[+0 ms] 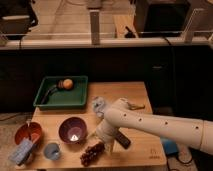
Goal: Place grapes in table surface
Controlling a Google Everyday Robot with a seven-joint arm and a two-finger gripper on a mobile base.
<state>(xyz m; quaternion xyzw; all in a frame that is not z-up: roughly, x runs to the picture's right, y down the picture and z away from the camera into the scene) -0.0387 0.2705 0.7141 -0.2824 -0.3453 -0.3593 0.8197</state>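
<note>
The grapes (92, 152), a small dark reddish-purple bunch, lie on the light tan table surface (123, 93) near its front edge, just right of the purple bowl (73, 130). My white arm reaches in from the right. Its gripper (102, 139) is low over the table, right above the grapes and at their upper right edge. I cannot tell whether it touches them.
A green tray (77, 102) at the back left holds an orange fruit (66, 84) and a dark object. A red bowl (28, 133), a blue cup (51, 150) and a blue packet (20, 152) stand at the front left. A crumpled pale object (98, 105) lies mid-table.
</note>
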